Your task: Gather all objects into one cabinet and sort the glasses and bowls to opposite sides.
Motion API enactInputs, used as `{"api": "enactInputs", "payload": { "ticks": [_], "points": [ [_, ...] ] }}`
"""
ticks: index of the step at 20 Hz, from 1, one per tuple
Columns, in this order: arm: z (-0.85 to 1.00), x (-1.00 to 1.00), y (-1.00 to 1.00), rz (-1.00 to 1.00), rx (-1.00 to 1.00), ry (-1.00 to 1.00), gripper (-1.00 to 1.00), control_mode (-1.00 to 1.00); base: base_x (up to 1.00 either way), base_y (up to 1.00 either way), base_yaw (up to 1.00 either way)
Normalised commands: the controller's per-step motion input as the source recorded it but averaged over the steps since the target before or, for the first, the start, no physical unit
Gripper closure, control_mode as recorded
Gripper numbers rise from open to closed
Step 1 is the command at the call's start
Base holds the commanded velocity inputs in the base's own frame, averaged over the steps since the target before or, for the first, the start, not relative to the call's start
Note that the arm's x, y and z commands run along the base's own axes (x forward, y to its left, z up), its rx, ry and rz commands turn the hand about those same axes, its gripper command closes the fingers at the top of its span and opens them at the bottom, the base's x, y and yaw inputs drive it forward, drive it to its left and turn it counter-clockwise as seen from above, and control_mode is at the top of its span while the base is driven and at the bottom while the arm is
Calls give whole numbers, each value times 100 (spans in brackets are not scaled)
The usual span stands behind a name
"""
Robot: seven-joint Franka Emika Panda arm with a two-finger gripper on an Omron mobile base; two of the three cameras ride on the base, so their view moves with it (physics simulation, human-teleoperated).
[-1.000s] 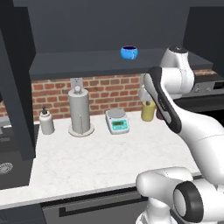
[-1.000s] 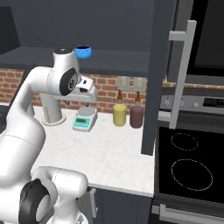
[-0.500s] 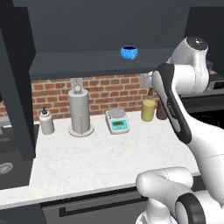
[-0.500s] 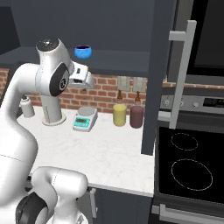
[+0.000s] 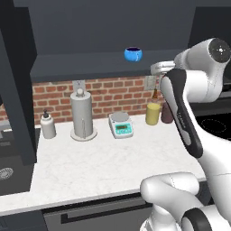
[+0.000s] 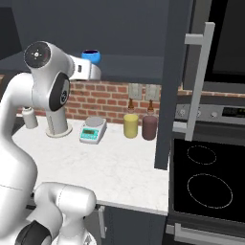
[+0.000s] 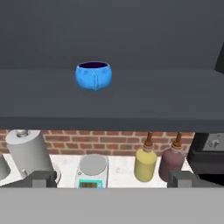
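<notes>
Glossy white arm (image 5: 180, 108) of rounded, bulbous segments; dark grey joint bands and round dark end caps; small dark finger tips (image 7: 43, 178).

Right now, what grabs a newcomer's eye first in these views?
The small blue bowl, bright against the dark cabinet shelf it sits on alone. Next, the white arm raised to shelf height, its claw open and facing the bowl from a distance. Below, on the white counter, a yellow canister stands against the brick wall.
</notes>
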Motion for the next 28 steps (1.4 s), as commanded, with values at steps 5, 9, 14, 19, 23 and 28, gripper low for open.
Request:
{"api": "enactInputs", "payload": {
  "ticks": [5, 9, 14, 19, 23, 28],
  "points": [
    [18, 5, 12, 0, 0, -25, -100, -100, 0, 0, 0],
    [0, 15, 6, 0, 0, -11, -100, -100, 0, 0, 0],
    [0, 9, 2, 1, 0, -1, -100, -100, 0, 0, 0],
    [0, 0, 0, 0, 0, 0, -100, -100, 0, 0, 0],
    [0, 0, 0, 0, 0, 0, -100, -100, 0, 0, 0],
    [0, 0, 0, 0, 0, 0, -100, -100, 0, 0, 0]
  ]
}}
